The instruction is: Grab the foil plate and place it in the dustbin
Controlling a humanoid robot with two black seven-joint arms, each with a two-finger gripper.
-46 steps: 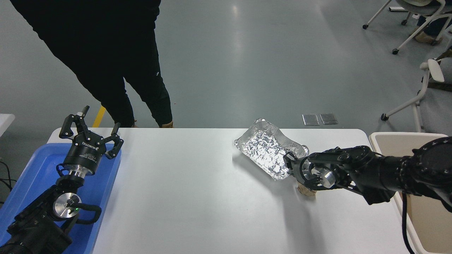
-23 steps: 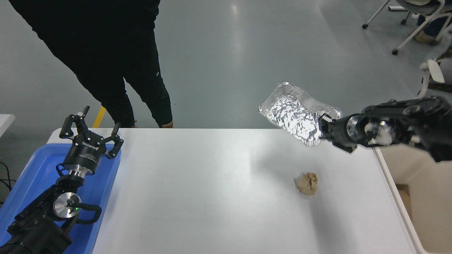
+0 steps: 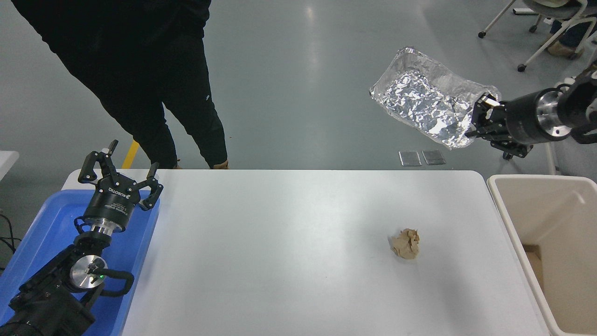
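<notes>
Head view: left claw (image 3: 119, 169) reads "ROBOTIQ" (upside down).

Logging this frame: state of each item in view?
foil plate: held in the air by one end, tilted
right gripper: shut on the plate's edge
left gripper: open, parked over the blue tray
paper ball: crumpled, lying on the table
dustbin: open-topped, plate not in it
</notes>
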